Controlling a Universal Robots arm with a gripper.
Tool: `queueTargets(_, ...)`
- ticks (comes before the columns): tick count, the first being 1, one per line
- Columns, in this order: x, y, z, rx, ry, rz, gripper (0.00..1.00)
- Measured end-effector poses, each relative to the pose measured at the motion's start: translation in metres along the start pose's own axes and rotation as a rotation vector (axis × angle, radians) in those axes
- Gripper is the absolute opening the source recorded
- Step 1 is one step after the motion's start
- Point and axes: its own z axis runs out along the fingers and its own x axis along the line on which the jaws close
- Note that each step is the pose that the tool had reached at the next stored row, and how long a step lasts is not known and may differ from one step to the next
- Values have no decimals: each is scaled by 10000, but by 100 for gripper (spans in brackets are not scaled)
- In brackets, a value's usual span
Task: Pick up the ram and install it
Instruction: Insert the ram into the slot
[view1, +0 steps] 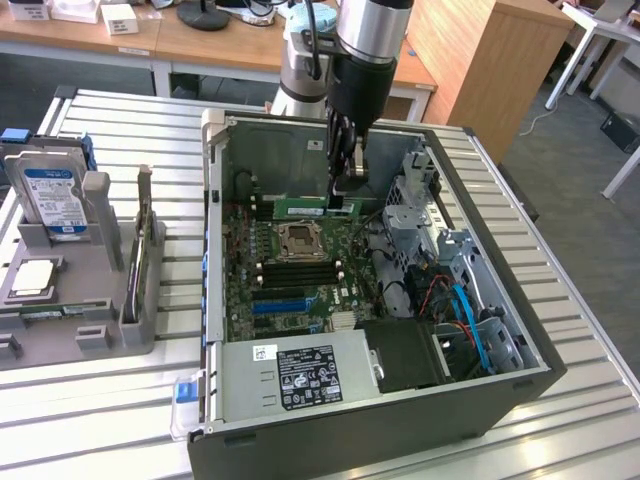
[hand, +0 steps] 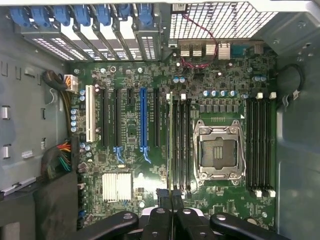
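We see the long, thin green circuit-board ram standing on its edge inside the open dark-grey metal computer case. It runs along the memory slots just beside the square silver-framed CPU socket on the green motherboard. In the exterior view it shows as a narrow green strip stretching from the black gripper towards that view's left. From the wrist camera the ram is edge-on, a pale thin line along the side of the black memory slots away from the CPU socket. The gripper is clenched on the ram at one end, closed tight against the thin board.

Both broad faces of the stick are turned away from the wrist camera, so we cannot make out its chips or label there. In the exterior view the gripper covers the end it holds. We cannot tell whether the lower edge sits in a slot or just above it. Well apart, on the ribbed metal table, a silver hard drive with a blue-white label stands in a grey plastic holder, which is cut off at the exterior view's left edge.
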Motion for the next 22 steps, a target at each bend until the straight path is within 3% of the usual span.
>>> queueTargets(3,-1,1,51,0,0,1,12)
queueTargets(17,-52,19,67,-1,2,2,12)
queueTargets(22,-54,19,140,-1,0,3,12)
